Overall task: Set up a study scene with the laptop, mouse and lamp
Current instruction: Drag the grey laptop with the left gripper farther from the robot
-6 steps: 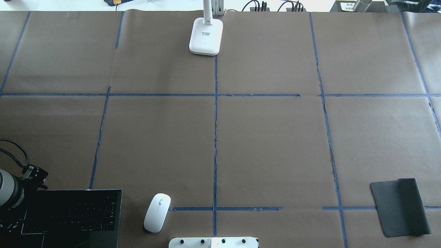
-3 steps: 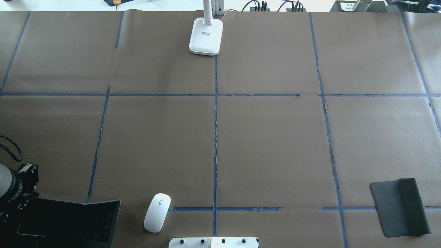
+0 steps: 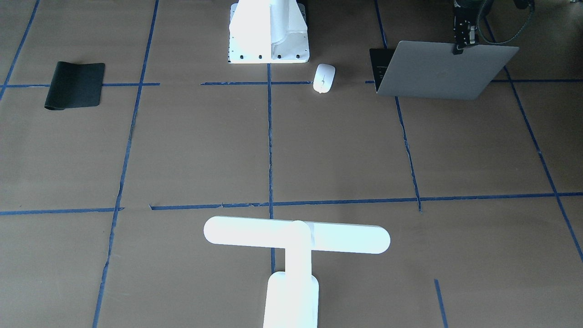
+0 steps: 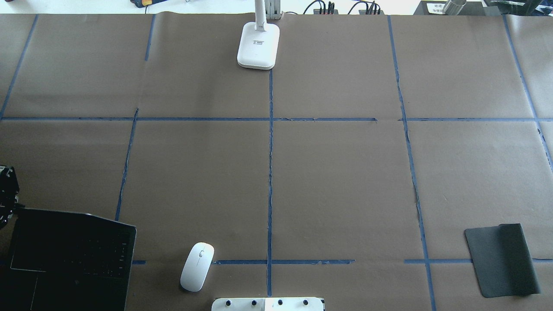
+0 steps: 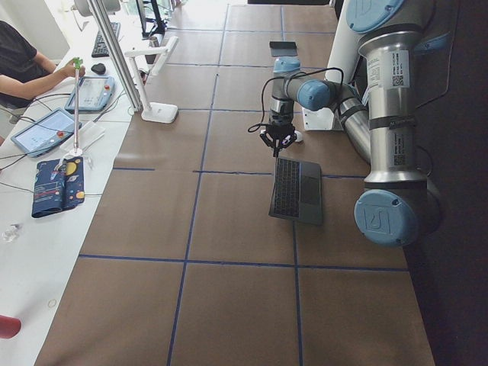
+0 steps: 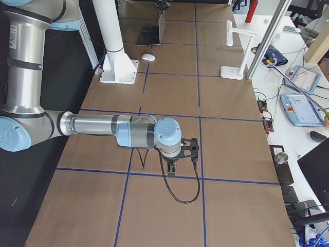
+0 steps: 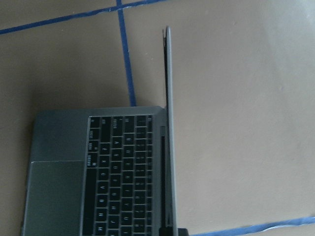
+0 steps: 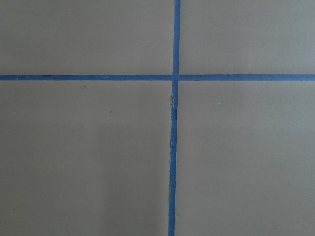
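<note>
Moving the laptop (image 3: 446,70) looks like the step in hand. From the front, the left claw (image 3: 459,48) pinches the top edge of its smooth grey lid, far right. The glossy oval mouse (image 3: 324,78) lies beside it, and the white T-shaped lamp (image 3: 296,237) stands near. Overhead, dark keys face up at near left, and a flat black mat (image 4: 502,259) lies near right. From the right end, the right claw (image 6: 172,165) hangs over brown paper (image 6: 231,154); it is empty, but I cannot tell whether it is open or closed. Next, I judge, the lid wants a gentle release.

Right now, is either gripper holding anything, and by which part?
The left gripper pinches the laptop by its lid's top edge; the right gripper is empty, though whether it is open or closed cannot be judged.
</note>
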